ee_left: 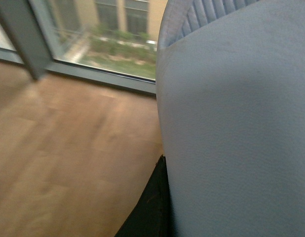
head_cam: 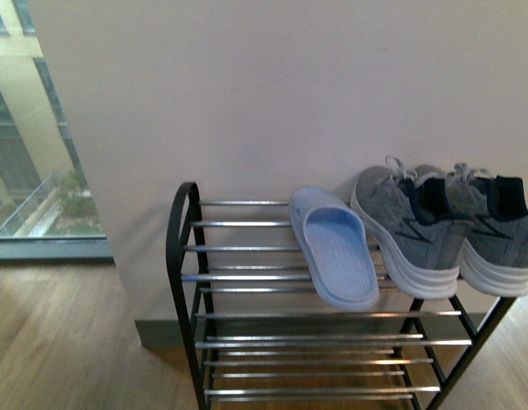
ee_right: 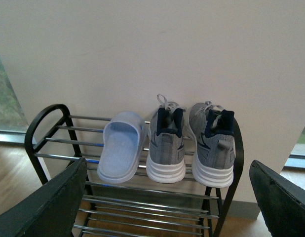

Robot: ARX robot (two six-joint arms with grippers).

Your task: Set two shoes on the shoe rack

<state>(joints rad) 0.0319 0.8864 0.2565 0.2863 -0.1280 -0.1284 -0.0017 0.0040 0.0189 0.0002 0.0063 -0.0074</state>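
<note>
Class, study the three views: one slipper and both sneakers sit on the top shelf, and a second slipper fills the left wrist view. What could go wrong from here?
1. The slipper on the shoe rack overhangs the front bar, so a nudge might tip it off.
2. The bare space left of it is bounded by the arched frame; a wide approach could strike it.
3. The second slipper blocks the left wrist view, so placing it is partly blind.

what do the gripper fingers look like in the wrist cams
In the right wrist view, the right gripper has two broad black fingers with a matte, slightly grainy surface and rounded edges. In the left wrist view only a sliver of a black finger shows. No cables or markings are visible.
</note>
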